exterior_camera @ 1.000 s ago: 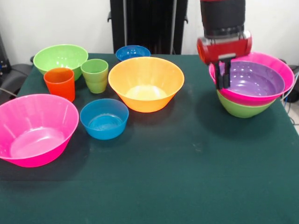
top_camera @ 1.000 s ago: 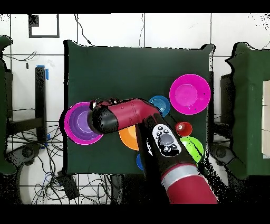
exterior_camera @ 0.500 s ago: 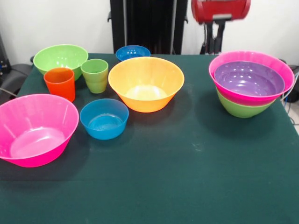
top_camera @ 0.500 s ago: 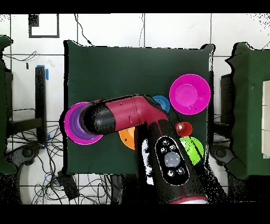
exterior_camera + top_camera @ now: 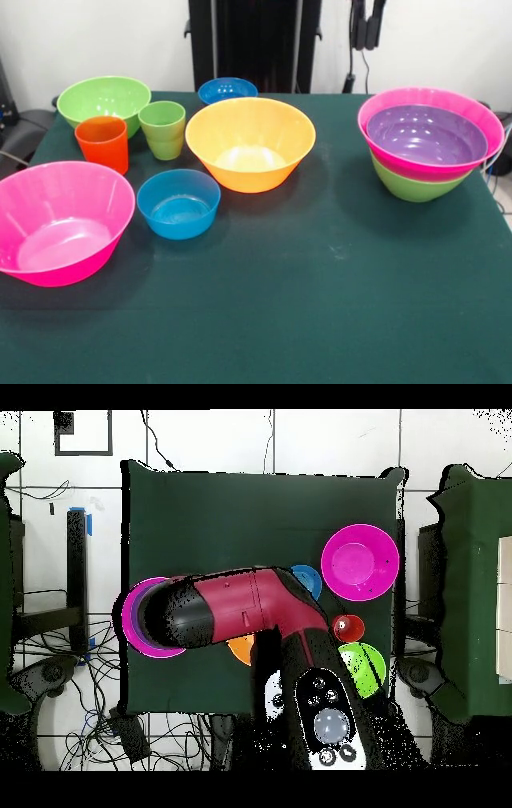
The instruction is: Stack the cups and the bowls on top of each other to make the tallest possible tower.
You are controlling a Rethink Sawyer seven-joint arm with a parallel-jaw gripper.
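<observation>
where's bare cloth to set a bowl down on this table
Free: the whole near strip of the table, and the gap between the orange bowl and the tower. Crowded: the far corner around the cups.

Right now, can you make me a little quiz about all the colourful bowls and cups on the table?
1. How many bowls are nested in the tower at the table's edge?
2. True or false: the orange-red cup stands inside the big orange bowl.
3. Which bowl sits on top of the tower? A) blue B) purple C) orange

Key:
1. Three: a green bowl at the bottom, a pink bowl in it, and the purple bowl on top.
2. False. It stands on the table beside the light green cup.
3. B.
</observation>
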